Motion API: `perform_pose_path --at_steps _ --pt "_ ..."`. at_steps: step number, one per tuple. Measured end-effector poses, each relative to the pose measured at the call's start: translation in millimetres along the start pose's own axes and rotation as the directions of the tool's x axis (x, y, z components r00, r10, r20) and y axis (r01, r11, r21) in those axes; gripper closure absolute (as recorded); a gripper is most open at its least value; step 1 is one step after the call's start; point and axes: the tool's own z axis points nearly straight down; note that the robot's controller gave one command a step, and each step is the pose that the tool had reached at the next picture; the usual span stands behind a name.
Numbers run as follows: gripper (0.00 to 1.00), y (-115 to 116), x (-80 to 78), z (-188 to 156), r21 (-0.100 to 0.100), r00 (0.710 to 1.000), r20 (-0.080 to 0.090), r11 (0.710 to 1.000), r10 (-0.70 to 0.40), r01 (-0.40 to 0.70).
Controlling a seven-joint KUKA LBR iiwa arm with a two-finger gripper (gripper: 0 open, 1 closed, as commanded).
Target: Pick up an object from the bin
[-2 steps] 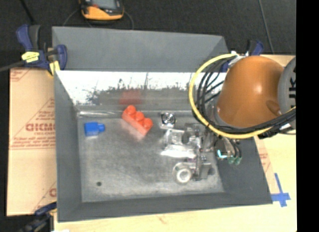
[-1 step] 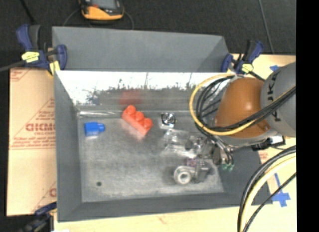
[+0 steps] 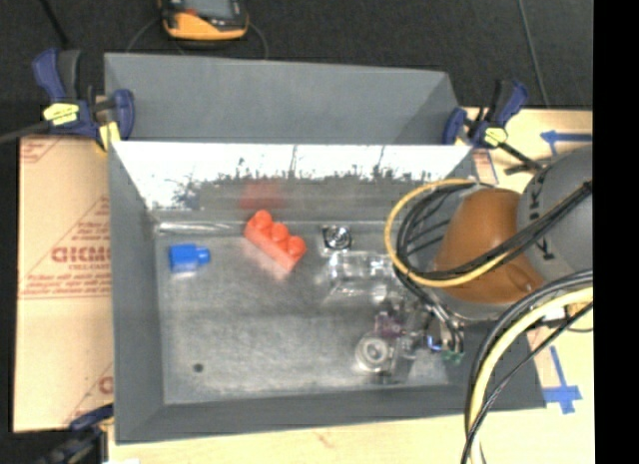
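My end effector [image 3: 404, 337] sits low in the near right corner of the grey bin [image 3: 132, 302], under my orange wrist cover and cable loops. I cannot tell whether it is spread or pressed together, and I see nothing plainly pinched in it. Just beside it lies a small round silvery piece [image 3: 374, 352]; I cannot tell if that is loose or part of me. Next out lies a clear glossy plastic piece [image 3: 351, 270], with a small shiny metal knob [image 3: 337, 237] just beyond. I judge the clear piece light, stiff and slippery. Farther left, the orange toy brick [image 3: 275, 240] looks light and rigid, best taken across its flat long sides. Farthest, a small blue block [image 3: 188, 256] lies near the left wall.
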Motion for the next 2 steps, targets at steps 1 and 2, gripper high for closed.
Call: perform_pose_path --at_steps 1,2 --pt "1.00 1 -1.2 -2 0.000 1.000 0.004 1.000 -0.003 0.003" --pt "1.00 -9 -48.0 -280 0.000 1.000 0.014 1.000 -0.004 0.004"
